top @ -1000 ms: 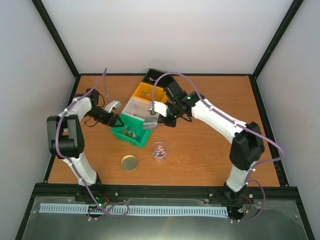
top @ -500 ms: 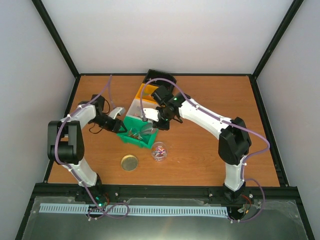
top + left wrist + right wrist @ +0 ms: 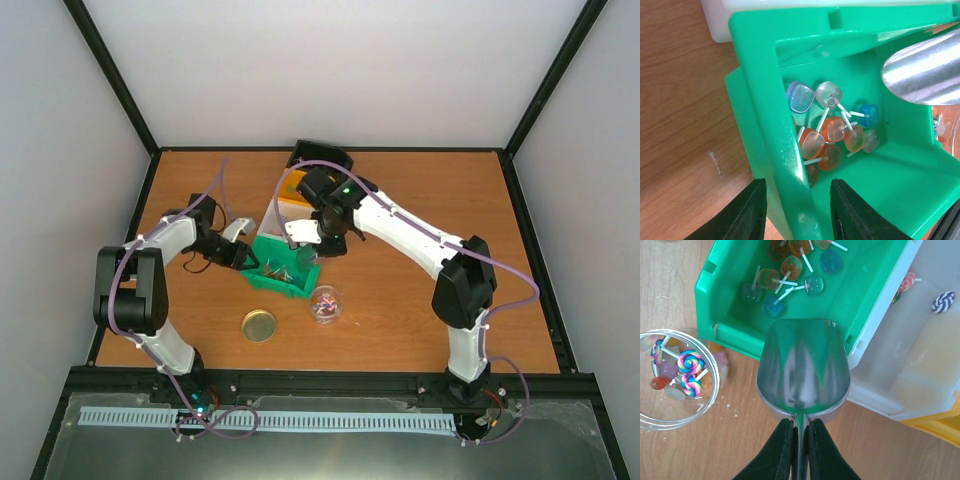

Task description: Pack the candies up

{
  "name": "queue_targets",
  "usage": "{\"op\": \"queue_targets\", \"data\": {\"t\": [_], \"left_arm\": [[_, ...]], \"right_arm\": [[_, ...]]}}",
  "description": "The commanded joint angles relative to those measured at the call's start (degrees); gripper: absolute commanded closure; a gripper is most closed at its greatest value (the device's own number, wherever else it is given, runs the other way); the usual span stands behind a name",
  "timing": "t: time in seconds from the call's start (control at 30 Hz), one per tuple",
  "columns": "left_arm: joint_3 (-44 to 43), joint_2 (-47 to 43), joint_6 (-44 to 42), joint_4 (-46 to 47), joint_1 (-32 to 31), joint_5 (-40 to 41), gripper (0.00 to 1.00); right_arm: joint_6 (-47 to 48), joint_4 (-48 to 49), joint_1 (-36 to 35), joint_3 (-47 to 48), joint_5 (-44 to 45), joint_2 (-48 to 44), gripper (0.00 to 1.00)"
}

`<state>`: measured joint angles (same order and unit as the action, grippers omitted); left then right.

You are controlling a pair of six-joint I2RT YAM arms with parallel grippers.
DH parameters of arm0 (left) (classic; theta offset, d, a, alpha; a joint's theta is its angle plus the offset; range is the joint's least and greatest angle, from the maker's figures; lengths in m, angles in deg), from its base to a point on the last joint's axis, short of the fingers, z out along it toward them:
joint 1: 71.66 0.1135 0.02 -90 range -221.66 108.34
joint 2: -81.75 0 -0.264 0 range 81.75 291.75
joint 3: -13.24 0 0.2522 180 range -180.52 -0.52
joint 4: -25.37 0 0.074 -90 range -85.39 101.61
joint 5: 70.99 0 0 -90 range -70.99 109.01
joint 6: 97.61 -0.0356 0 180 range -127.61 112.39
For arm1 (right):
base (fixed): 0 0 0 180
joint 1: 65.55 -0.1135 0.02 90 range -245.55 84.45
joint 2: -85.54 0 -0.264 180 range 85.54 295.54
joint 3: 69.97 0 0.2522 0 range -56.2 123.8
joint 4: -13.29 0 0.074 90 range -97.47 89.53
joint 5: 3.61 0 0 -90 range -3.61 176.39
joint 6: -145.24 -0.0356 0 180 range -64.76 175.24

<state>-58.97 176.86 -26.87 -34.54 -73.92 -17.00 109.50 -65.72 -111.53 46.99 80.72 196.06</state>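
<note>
Left pincer (image 3: 797, 187), partly open, straddles one wall of the green plastic bin (image 3: 900, 200), its jaws not yet closed on it; small translucent candies (image 3: 832, 132) on white sticks lie heaped in that bin's corner. Right pincer (image 3: 800, 426) is squeezed tight on the thin handle of the shiny metal scoop (image 3: 802, 365), its bowl over the bin's rim, beside a clear round jar (image 3: 716, 385) of more candies on the wooden desk (image 3: 700, 460).

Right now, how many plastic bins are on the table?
4, in a row: green bin nearest, white bin behind it, then yellow bin, black bin farthest. The right arm may hide more.
</note>
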Motion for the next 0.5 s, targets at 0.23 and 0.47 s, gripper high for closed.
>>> {"op": "queue_targets", "data": {"t": [0.23, 0.47], "left_arm": [[0.07, -1.48, 2.13, 2.68, -0.09, -0.59, 0.62], [0.45, -1.21, 2.22, 3.16, -0.09, -0.82, 0.63]], "right_arm": [[4.79, -9.87, -2.35, 6.32, 2.71, 8.74, 0.97], [4.91, -9.37, -2.19, 7.71, -2.22, 13.29, 0.97]]}}
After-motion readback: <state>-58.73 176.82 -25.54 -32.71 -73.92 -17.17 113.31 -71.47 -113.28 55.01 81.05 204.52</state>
